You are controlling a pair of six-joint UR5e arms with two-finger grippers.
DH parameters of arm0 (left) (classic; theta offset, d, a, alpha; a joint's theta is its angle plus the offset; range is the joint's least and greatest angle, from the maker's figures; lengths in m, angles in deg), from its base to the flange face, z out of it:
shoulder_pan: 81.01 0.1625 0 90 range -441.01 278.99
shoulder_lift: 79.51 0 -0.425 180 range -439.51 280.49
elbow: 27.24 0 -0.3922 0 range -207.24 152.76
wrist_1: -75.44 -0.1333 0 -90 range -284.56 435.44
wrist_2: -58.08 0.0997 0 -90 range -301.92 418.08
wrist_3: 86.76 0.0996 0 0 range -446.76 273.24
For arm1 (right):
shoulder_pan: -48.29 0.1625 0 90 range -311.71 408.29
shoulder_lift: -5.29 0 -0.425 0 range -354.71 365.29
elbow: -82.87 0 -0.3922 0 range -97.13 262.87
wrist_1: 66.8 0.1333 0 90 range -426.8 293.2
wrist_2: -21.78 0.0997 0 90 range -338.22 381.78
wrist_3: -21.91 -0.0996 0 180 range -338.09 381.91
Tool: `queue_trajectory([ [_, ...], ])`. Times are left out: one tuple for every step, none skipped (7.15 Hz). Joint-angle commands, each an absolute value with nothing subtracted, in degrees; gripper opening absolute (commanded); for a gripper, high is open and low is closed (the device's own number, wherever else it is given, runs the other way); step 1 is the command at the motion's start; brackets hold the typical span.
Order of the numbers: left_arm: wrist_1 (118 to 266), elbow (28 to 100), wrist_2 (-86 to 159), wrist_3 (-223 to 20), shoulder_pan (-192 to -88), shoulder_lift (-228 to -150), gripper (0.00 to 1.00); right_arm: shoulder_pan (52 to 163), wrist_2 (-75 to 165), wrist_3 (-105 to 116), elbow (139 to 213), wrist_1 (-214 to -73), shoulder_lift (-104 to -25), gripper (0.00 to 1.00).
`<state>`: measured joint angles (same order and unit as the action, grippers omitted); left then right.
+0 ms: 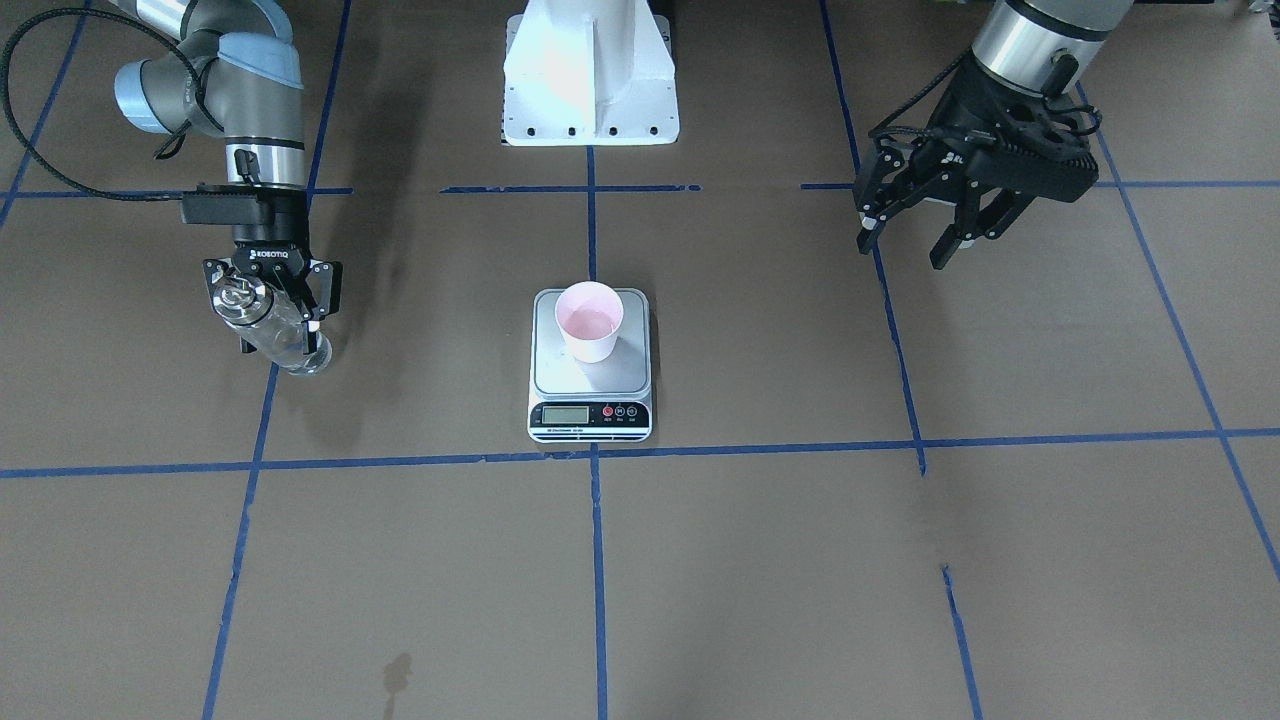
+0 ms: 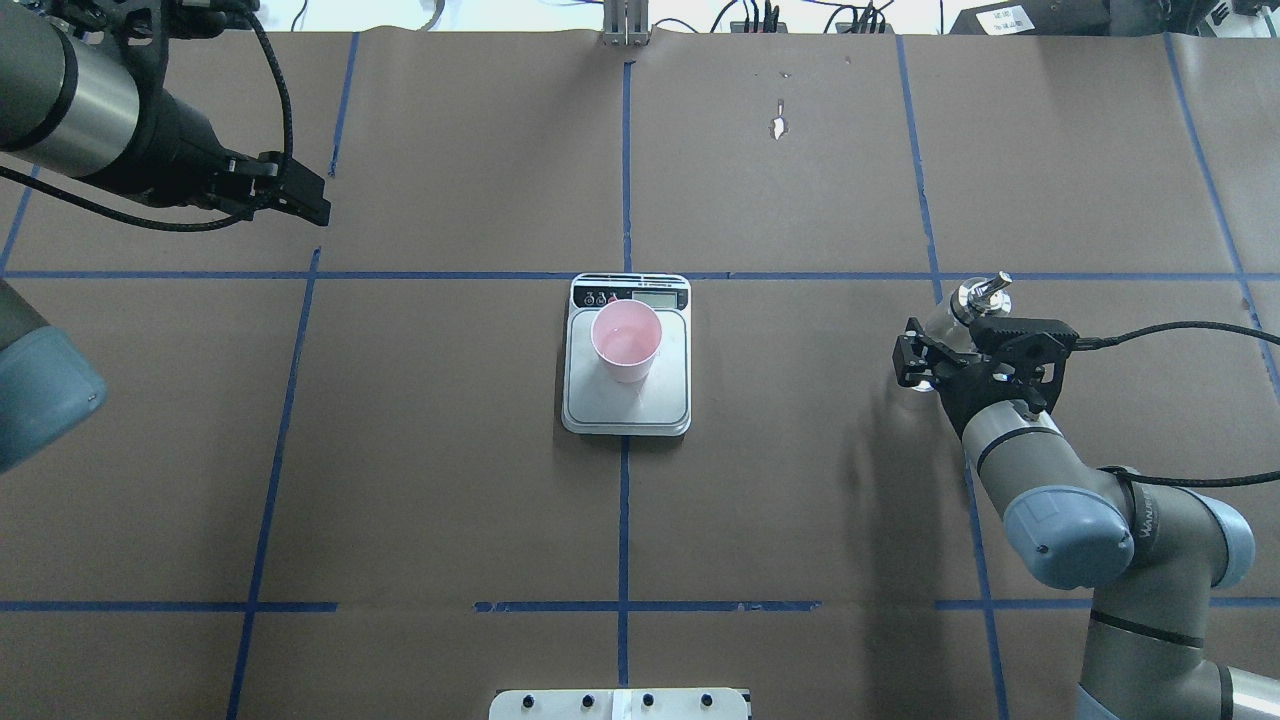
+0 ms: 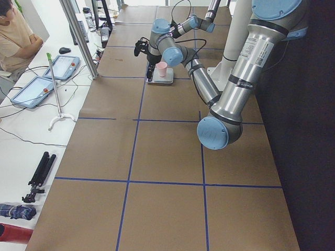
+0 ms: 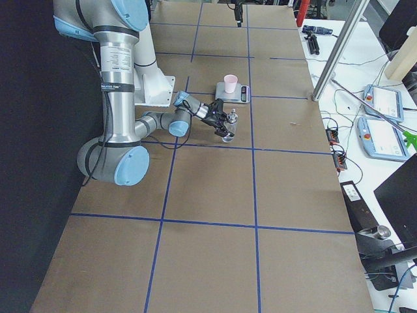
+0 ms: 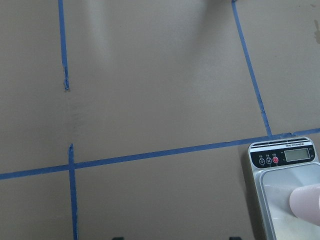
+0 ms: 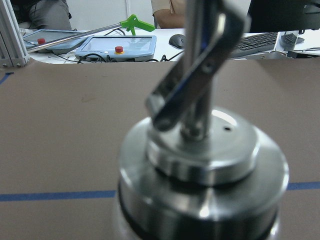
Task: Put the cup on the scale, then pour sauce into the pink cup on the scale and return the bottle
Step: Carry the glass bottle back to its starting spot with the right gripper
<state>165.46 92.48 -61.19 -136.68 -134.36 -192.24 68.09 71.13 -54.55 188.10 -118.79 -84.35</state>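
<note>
I read the right gripper (image 1: pixel 278 336) clenched across the bottle (image 1: pixel 258 316) toward the bench's right end; the right wrist view resolves its metal spout (image 6: pixel 200 65).

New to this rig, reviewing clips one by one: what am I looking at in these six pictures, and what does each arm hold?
Two robot arms work at a brown table marked with blue tape. One camera faces the robot, so sides are mirrored there; one looks down from behind it; two watch from the table's ends; one sits on each wrist. In the middle, a pink cup stands on a kitchen scale. The right gripper is shut on a clear bottle; its wrist camera shows the metal spout close up. The left gripper hangs open and empty.
</note>
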Motion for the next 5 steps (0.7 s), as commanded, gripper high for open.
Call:
queue_trajectory([
  [165.44,92.47,-61.19,-136.68,-134.27,-192.27,0.76,68.16,70.91,-55.43,187.99,-118.83,-85.05,0.0],
  [165.44,92.56,-61.19,-136.68,-134.27,-192.27,0.76,68.16,70.91,-55.44,187.99,-118.83,-85.14,0.0],
  [165.44,92.56,-61.1,-136.68,-134.36,-192.36,0.76,68.16,71.0,-55.44,187.91,-118.83,-85.23,0.0],
  [165.44,92.56,-61.1,-136.68,-134.36,-192.36,0.76,68.16,71.0,-55.44,187.82,-118.83,-85.23,0.0],
  [165.44,92.56,-61.1,-136.68,-134.36,-192.36,0.76,68.16,71.0,-55.44,187.38,-118.83,-85.32,0.0],
])
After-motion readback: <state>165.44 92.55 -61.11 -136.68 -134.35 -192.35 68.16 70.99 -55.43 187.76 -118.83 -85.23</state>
